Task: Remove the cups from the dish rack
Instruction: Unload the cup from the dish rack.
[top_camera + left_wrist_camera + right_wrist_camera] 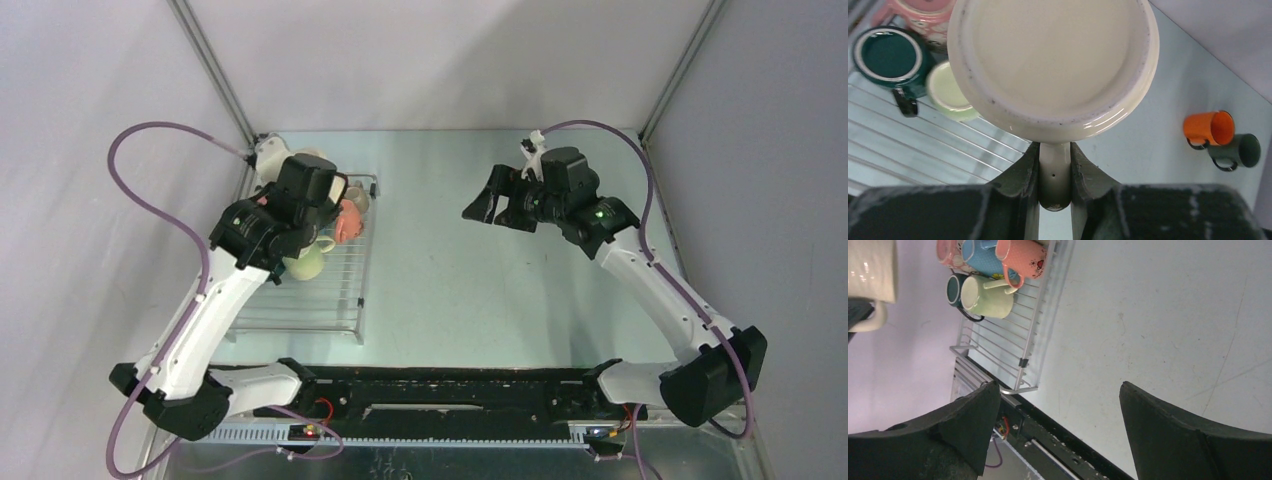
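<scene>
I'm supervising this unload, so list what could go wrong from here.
1. The left gripper pinches the cream cup by its thin handle alone; it could swivel or slip.
2. A drop might hit the pale green cup on the rack.
3. Setting it down near the orange cup and dark cup may knock them.

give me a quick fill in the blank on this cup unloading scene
The left end effector grips the cream cup by its ____.
The right end effector holds nothing and is ____.
The orange cup and the dark green cup beside it lie outside the rack, on the ____.
Missing words: handle; open; table.
</scene>
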### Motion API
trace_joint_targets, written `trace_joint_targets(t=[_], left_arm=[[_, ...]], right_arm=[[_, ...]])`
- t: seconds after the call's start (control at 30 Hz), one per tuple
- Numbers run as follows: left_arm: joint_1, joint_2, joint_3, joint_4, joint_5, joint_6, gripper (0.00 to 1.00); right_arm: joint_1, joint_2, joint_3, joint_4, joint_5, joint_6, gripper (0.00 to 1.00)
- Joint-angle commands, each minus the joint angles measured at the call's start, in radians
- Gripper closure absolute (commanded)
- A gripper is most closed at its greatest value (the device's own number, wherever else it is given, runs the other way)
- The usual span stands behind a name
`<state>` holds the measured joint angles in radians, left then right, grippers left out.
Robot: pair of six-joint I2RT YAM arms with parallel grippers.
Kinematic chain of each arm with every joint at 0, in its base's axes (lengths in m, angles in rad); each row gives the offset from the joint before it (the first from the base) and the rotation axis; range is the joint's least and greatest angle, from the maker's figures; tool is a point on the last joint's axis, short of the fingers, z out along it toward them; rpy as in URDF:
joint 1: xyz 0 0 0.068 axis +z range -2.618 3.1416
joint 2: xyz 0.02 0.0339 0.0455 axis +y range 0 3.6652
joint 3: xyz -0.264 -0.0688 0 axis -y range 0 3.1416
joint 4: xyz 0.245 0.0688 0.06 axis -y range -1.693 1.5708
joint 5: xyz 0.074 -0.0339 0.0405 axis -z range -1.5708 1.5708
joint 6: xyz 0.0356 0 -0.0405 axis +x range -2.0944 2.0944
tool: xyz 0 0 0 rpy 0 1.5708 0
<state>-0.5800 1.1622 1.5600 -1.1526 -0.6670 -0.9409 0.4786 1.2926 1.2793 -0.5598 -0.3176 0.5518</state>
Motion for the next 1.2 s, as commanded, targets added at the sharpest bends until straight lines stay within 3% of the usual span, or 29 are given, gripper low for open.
trace_joint_targets(t=[0.0,0.37,0.63,0.97,1.17], left_arm=[[-0.019,0.017,0.065,0.193,0.057,0.033,1.00],[-0.041,0.063,-0.001,0.433,0.277,-0.039,1.00],[-0.041,0.065,-0.116,0.606,0.485,-0.147,1.00],[-0.041,0.069,-0.276,0.861,0.699,-0.296,1.00],[-0.041,0.079,-0.333,0.962,0.759,-0.355,1.00]], right_arm=[[-0.039,-0.043,-0.036,0.100,-0.081,0.102,0.05],[-0.113,-0.048,-0.167,0.445,-0.282,0.359,0.04],[-0.093,-0.010,-0.177,0.651,-0.290,0.449,0.06],[-0.072,0.060,-0.178,0.792,-0.313,0.485,0.15],[-0.081,0.123,-0.177,0.905,-0.383,0.547,0.23]])
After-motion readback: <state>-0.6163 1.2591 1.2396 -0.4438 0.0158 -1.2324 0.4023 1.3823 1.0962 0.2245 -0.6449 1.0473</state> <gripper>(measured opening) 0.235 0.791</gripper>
